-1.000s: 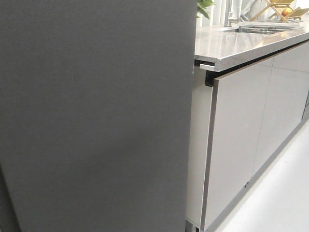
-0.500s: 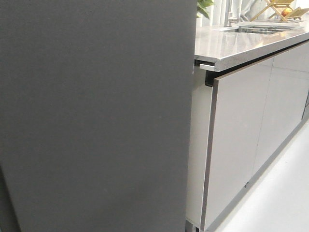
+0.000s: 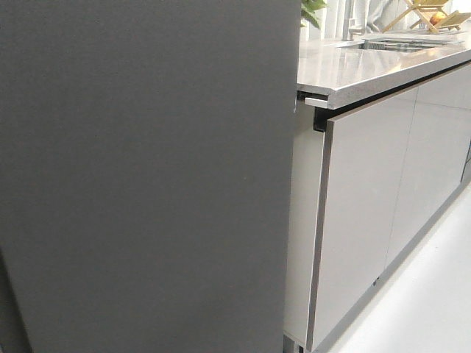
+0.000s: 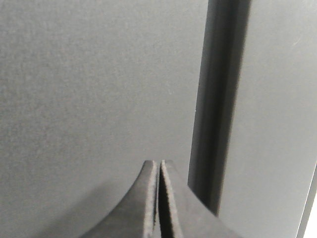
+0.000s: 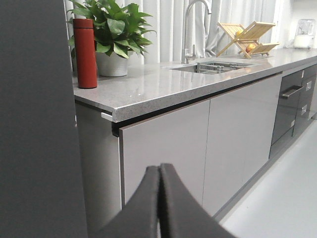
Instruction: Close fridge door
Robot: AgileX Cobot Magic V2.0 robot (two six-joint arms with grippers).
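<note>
Against the left end of the countertop (image 3: 383, 66) stands the fridge door (image 3: 147, 176), its matte dark-grey face filling the left of the front view. Close before that panel, the left gripper (image 4: 158, 198) has its fingers pressed together, holding nothing. Facing the light-grey cabinet fronts (image 5: 198, 148), the right gripper (image 5: 159, 203) is likewise pressed together and empty. On the countertop stand a red bottle (image 5: 85, 53) and a potted plant (image 5: 113, 39).

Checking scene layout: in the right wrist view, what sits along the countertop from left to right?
Red bottle → potted plant → faucet → sink → dish rack → white jug.
</note>
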